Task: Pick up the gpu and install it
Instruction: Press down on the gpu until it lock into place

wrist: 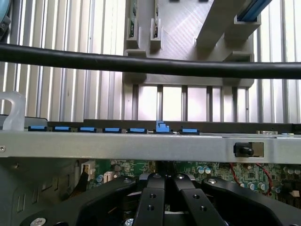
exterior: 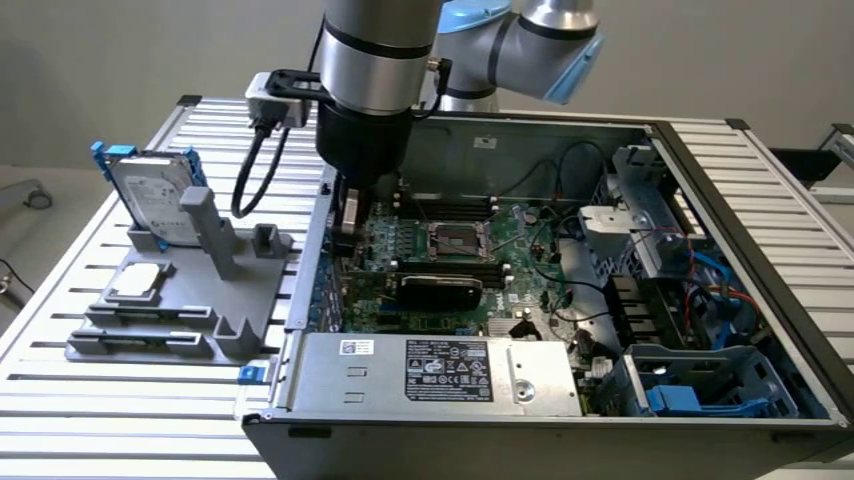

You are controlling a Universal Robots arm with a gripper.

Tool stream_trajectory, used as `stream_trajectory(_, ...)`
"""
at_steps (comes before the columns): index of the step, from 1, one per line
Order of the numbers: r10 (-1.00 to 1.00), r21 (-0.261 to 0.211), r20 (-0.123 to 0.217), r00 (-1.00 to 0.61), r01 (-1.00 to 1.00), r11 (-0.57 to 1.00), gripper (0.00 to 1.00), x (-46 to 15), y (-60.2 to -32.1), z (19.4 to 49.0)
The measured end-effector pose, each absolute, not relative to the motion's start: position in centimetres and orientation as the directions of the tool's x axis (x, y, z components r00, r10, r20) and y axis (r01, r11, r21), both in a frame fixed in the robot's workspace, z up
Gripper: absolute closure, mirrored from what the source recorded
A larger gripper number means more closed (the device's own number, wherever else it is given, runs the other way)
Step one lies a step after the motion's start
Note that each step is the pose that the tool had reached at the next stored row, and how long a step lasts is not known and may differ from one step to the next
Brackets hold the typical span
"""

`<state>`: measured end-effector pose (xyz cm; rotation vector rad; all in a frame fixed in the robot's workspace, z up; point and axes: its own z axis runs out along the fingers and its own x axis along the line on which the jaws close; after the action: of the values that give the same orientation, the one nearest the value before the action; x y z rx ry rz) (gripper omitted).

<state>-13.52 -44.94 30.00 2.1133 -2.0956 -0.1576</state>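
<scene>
1. Standing at the table's (exterior: 80, 420) left edge is a gray rack (exterior: 200, 300). A silver drive with blue rails (exterior: 154, 195) stands up in it. A small silver square chip lies flat on it.
2. A black cable (exterior: 254, 170) hangs in a loop beside the arm (exterior: 380, 60), over the left wall of the open computer case (exterior: 747, 200).
3. The gripper (exterior: 350, 232) reaches down just inside that left wall, over the green board (exterior: 521, 240). In the wrist view its black fingers (wrist: 151, 200) are pressed close together, and I see nothing between them. A row of blue clips (wrist: 113, 129) sits along the case wall past the gripper (wrist: 164, 181).
4. The gpu (exterior: 441, 290) is in the case on the green board. It is just to the exterior view's right of the gripper, black side up.
5. A silver box with a label (exterior: 441, 372) sits along the front edge of the case.
6. A blue cage (exterior: 707, 385) sits in the front right corner of the case.
</scene>
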Motion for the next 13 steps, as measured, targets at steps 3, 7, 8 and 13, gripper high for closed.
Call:
stream_trajectory(3, -0.999, 0.189, 0.039, 0.012, -0.982, -0.005, 0.89, -13.52, -44.94, 30.00)
stream_trajectory(7, -0.999, 0.189, 0.039, 0.012, -0.982, -0.005, 0.89, -13.51, -44.94, 29.99)
stream_trajectory(8, -0.999, 0.189, 0.039, 0.012, -0.982, -0.005, 0.89, -13.51, -44.94, 29.98)
stream_trajectory(13, -0.999, 0.190, 0.039, 0.012, -0.982, -0.004, 0.89, -13.52, -44.94, 29.89)
